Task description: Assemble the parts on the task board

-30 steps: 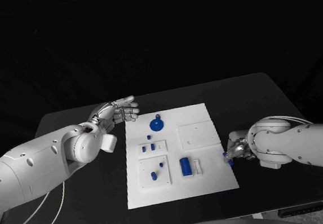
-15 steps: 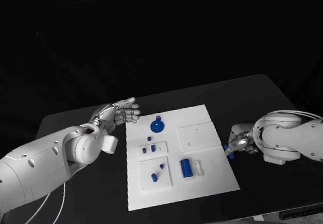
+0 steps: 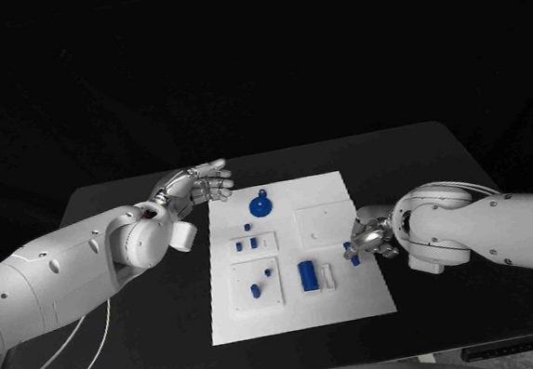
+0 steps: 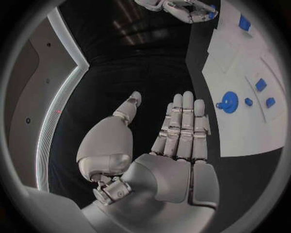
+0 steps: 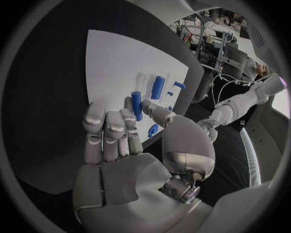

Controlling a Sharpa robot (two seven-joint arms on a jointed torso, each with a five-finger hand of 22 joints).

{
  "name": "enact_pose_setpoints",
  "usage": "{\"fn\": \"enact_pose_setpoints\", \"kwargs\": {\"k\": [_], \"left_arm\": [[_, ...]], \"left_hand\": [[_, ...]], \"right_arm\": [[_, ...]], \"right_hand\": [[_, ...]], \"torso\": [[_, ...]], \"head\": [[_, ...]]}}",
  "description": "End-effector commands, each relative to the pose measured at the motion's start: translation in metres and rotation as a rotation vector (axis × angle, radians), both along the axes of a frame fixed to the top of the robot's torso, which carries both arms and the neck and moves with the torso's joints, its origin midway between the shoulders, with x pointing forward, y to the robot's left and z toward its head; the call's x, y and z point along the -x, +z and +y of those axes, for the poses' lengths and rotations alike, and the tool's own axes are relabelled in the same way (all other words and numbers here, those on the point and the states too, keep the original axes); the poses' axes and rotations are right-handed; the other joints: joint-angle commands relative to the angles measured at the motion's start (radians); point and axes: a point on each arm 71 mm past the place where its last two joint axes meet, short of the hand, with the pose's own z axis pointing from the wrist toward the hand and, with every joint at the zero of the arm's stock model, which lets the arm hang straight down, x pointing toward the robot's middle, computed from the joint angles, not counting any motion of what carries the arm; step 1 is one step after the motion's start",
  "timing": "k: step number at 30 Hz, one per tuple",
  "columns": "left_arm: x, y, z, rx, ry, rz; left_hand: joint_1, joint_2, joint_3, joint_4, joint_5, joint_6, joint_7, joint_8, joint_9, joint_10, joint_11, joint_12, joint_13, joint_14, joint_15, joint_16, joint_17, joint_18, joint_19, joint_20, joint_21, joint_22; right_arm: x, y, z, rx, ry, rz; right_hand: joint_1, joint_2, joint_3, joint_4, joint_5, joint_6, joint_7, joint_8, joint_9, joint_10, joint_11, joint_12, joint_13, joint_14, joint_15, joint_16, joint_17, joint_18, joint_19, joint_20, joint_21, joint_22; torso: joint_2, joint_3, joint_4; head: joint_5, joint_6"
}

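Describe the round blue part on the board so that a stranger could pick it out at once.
Start at the white task board in the middle of the black table and go to its far end, near the left hand. There lies the round blue part, a flat disc with a small tab at its rim. Every other blue piece on the board is a small peg, block or cylinder.

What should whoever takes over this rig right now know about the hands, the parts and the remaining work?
Right hand: pinches a small blue peg over the right edge of the white board.
Left hand: open, holds nothing, over the black table off the board's far left corner.
On the board: blue round disc at the far end, small blue pieces in the middle left, blue cylinder in its cradle nearer the robot.
Left: seat the held peg; other parts look seated.
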Motion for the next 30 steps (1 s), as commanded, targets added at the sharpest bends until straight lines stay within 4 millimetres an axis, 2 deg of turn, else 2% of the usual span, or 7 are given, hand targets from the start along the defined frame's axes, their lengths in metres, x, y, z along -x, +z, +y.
{"fn": "enact_pose_setpoints", "kwargs": {"k": [1, 7, 10, 15, 30], "left_arm": [[0.000, 0.001, -0.003, 0.010, -0.019, -0.007], [0.000, 0.001, -0.002, 0.010, -0.018, -0.008], [0.001, 0.001, -0.002, 0.010, -0.020, -0.007], [0.001, 0.002, -0.001, 0.008, -0.016, -0.007], [0.001, 0.002, 0.000, 0.008, -0.016, -0.006]], "left_hand": [[-0.001, 0.005, 0.003, 0.004, -0.003, -0.007, 0.000, 0.004, -0.001, -0.004, 0.002, 0.000, -0.001, 0.005, -0.001, -0.005, 0.002, 0.013, 0.007, 0.003, -0.005, 0.009], [-0.001, 0.005, 0.003, 0.004, -0.003, -0.007, 0.000, 0.004, -0.001, -0.005, 0.002, 0.000, -0.001, 0.005, 0.000, -0.006, 0.002, 0.013, 0.007, 0.003, -0.005, 0.009], [-0.001, 0.006, 0.003, 0.004, -0.003, -0.007, 0.000, 0.004, -0.001, -0.004, 0.002, 0.000, -0.001, 0.005, 0.000, -0.006, 0.002, 0.013, 0.007, 0.003, -0.005, 0.009], [-0.002, 0.006, 0.002, 0.004, -0.003, -0.007, 0.000, 0.004, -0.001, -0.005, 0.002, 0.000, -0.001, 0.005, 0.000, -0.006, 0.003, 0.013, 0.007, 0.003, -0.005, 0.009], [-0.002, 0.005, 0.002, 0.004, -0.003, -0.007, 0.000, 0.005, -0.001, -0.004, 0.002, 0.000, -0.002, 0.005, 0.000, -0.007, 0.004, 0.013, 0.007, 0.003, -0.006, 0.010]], "right_arm": [[0.005, -0.009, 0.007, -0.038, -0.002, 0.052], [0.009, -0.025, 0.019, -0.041, 0.011, 0.078], [0.008, -0.029, 0.023, -0.038, 0.015, 0.084], [0.009, -0.036, 0.027, -0.038, 0.014, 0.092], [0.010, -0.043, 0.034, -0.048, 0.020, 0.087]], "right_hand": [[-0.006, 0.005, 0.007, -0.007, 0.004, 0.008, 0.000, 0.000, -0.002, 0.006, -0.001, -0.001, 0.001, -0.001, -0.009, -0.003, 0.000, 0.059, 0.003, 0.001, 0.006, 0.011], [-0.009, 0.008, 0.007, -0.013, 0.005, 0.009, 0.000, 0.000, -0.004, 0.007, -0.001, 0.000, 0.003, 0.000, -0.009, -0.003, 0.000, 0.059, 0.003, 0.001, 0.006, 0.011], [-0.016, 0.010, 0.005, -0.016, 0.005, 0.010, 0.000, -0.001, -0.005, 0.008, -0.001, 0.001, 0.004, 0.000, -0.009, -0.003, 0.000, 0.059, 0.003, 0.001, 0.006, 0.010], [-0.031, 0.010, -0.003, -0.018, 0.005, 0.012, 0.000, -0.002, -0.009, 0.009, -0.001, 0.001, 0.006, 0.000, -0.010, -0.004, 0.000, 0.059, 0.004, 0.001, 0.006, 0.010], [-0.040, 0.007, -0.008, -0.021, 0.005, 0.012, 0.000, -0.003, -0.011, 0.007, -0.001, -0.001, 0.006, 0.000, -0.010, -0.004, 0.000, 0.059, 0.004, 0.000, 0.005, 0.009]], "torso": [[0.000, -0.0006, -0.0009], [0.000, 0.0005, -0.0014], [0.001, 0.0014, 0.0003], [0.001, 0.0001, -0.0013], [0.000, -0.0004, -0.0006]], "head": [[0.002, -0.001], [0.006, 0.000], [0.007, -0.001], [0.007, -0.005], [0.012, -0.009]]}}
